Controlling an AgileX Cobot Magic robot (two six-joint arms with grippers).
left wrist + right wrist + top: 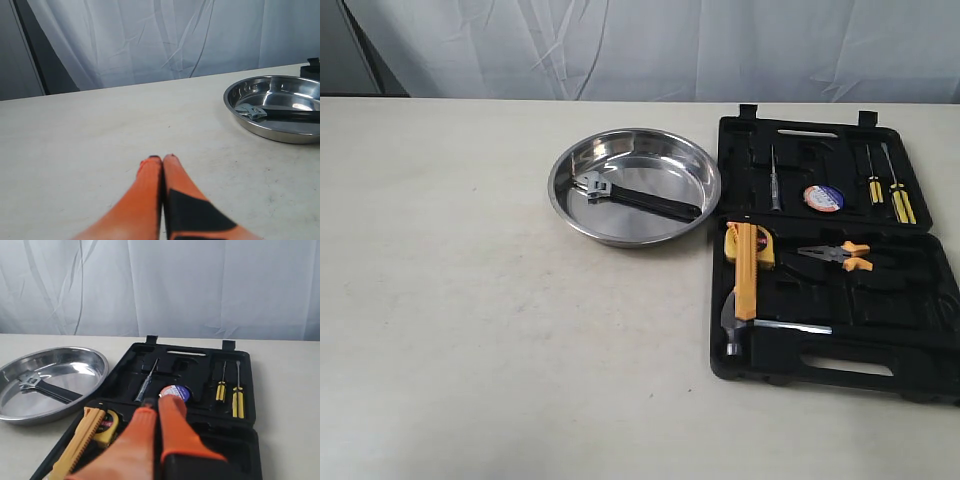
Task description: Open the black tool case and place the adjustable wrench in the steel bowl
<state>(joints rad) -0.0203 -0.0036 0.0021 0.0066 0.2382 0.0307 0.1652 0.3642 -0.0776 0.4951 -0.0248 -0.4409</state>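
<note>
The black tool case (840,300) lies open flat on the table, lid (820,130) to the far side. The adjustable wrench (635,198), silver head and black handle, lies inside the steel bowl (570,215) left of the case. It also shows in the bowl (265,132) in the left wrist view as a wrench (260,112), and in the right wrist view as a wrench (42,385) in the bowl (95,390). My left gripper (162,158) is shut and empty over bare table. My right gripper (159,401) is shut and empty above the open case (250,440). Neither arm appears in the exterior view.
In the case lie a yellow-handled hammer (744,285), yellow tape measure (765,250), yellow-handled pliers (840,256), two yellow screwdrivers (888,190), a tester pen (773,178) and a tape roll (822,198). A white curtain hangs behind the table.
</note>
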